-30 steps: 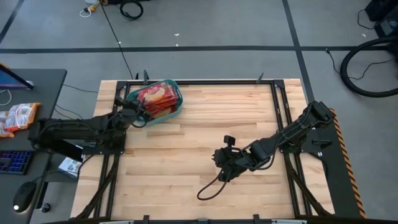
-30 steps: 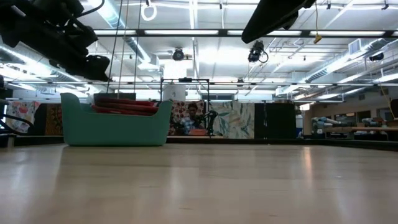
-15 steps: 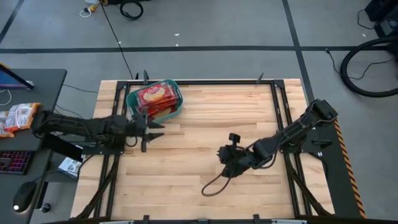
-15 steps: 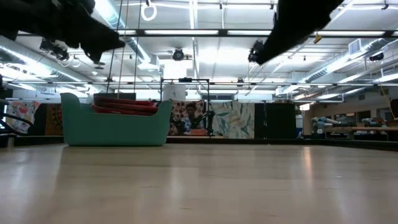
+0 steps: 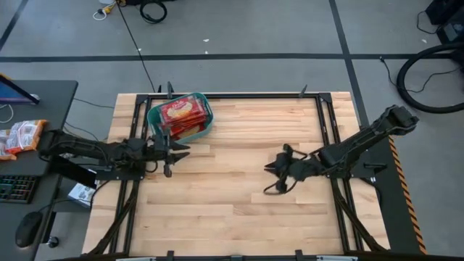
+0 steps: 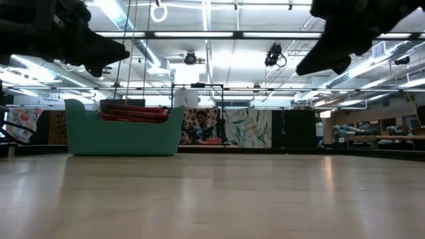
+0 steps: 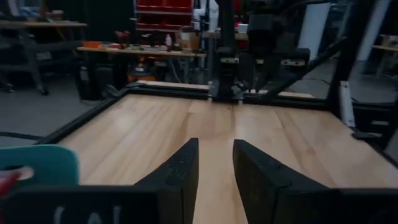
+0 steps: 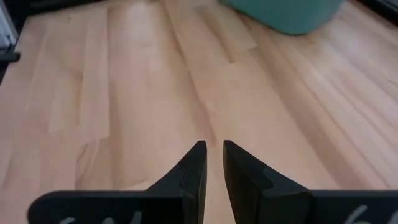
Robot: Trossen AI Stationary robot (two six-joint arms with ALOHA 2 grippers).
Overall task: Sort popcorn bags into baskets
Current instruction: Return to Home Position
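The teal tub (image 5: pixel 152 116) stands on its base at the table's far left corner, with red popcorn packets (image 5: pixel 181 112) stacked flat inside. The low view shows the tub (image 6: pixel 123 133) with the packets (image 6: pixel 133 111) level with its rim. My left gripper (image 5: pixel 181 152) hovers just near-side of the tub, open and empty, pointing toward the table's right; its wrist view (image 7: pixel 216 143) shows bare wood between the fingers and the tub's corner (image 7: pixel 37 165) beside them. My right gripper (image 5: pixel 270 169) hangs over the table's middle right, open by a narrow gap (image 8: pixel 213 146), and the tub (image 8: pixel 280 15) is far ahead of it.
A black rail frame (image 5: pixel 326 123) runs along the table's edges. A dark cable loop (image 5: pixel 272 188) hangs from my right wrist well above the wood. Orange-and-white packets (image 5: pixel 22 134) lie on a desk left of the table. Bare wood lies between the arms.
My left gripper has drawn back from the tub's near rim toward the table's near edge and levelled out, holding nothing. My right gripper has pulled toward the table's right edge and a little toward the far edge. The tub and its packets have stayed put.
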